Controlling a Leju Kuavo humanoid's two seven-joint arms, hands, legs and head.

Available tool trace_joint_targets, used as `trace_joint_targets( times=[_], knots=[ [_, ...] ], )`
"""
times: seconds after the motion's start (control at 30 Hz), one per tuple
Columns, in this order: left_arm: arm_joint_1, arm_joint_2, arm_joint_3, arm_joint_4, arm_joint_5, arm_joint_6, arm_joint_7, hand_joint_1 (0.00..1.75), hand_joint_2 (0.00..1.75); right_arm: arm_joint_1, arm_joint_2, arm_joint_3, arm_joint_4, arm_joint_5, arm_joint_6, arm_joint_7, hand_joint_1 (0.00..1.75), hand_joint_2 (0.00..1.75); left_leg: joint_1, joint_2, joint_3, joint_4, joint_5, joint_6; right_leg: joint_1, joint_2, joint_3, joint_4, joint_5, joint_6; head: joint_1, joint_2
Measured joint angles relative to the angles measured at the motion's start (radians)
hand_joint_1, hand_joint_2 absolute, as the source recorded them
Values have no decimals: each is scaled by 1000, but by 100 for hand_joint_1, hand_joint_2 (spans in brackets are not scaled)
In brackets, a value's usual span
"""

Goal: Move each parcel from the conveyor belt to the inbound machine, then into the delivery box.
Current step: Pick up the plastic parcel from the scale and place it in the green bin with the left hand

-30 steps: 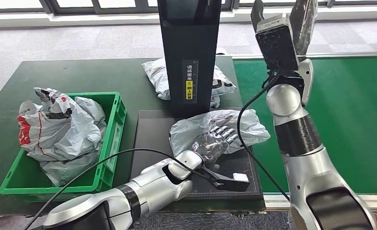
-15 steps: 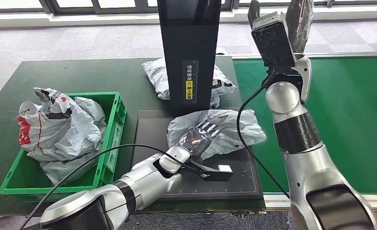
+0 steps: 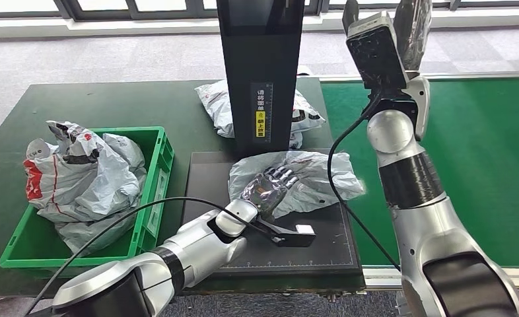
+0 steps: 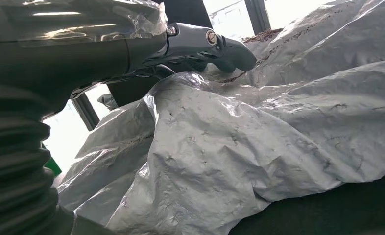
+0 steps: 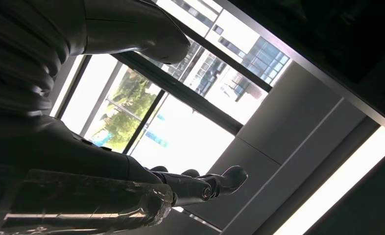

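Fingers of the left hand (image 3: 269, 187) lie spread and flat on the grey parcel (image 3: 310, 179), pressing its crinkled plastic without closing round it. That parcel is a wrinkled grey poly bag lying on the black scanning plate (image 3: 204, 185) of the inbound machine (image 3: 260, 72), at the plate's far edge against the column's foot, its long axis running along that edge. Raised high over the green conveyor belt (image 3: 488, 158), the right hand (image 3: 402, 30) holds nothing, fingers extended.
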Motion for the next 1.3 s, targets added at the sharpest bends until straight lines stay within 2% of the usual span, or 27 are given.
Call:
trace_joint_targets(
  times=[0.2, 0.23, 0.33, 0.37, 0.63, 1.3],
  knots=[
    [-2, 4, 0, 4, -29, -26, 14, 0, 175, 0, -2, 0, 2, 8, 10, 2, 0, 175, 0, 0, 0, 0, 0, 0, 0, 0, 0, 0, 0, 0, 0, 0],
    [-3, 6, 0, 4, -38, -36, 18, 26, 175, 0, -2, 0, 3, 11, 12, 2, 0, 175, 0, 0, 0, 0, 0, 0, 0, 0, 0, 0, 0, 0, 0, 0],
    [-9, 17, 0, 5, -58, -61, 24, 157, 175, 0, -5, 1, 4, 25, 21, 2, 0, 175, 0, 0, 0, 0, 0, 0, 0, 0, 0, 0, 0, 0, 0, 0],
    [-10, 22, 0, 6, -62, -67, 24, 175, 175, 1, -6, 2, 5, 30, 24, 3, 0, 175, 0, 0, 0, 0, 0, 0, 0, 0, 0, 0, 0, 0, 0, 0],
    [-10, 48, 6, 13, -83, -111, 11, 175, 175, 4, -13, 10, 6, 62, 40, 11, 0, 175, 0, 0, 0, 0, 1, 0, 0, 0, 0, 0, 1, 1, 0, 0],
    [-10, 70, 43, 15, -109, -118, 7, 175, 175, -2, -14, 17, 5, 102, 47, 13, 0, 175, 0, 0, 0, 0, 2, 0, 0, 0, 0, 0, 1, 1, 0, 0]
  ],
)
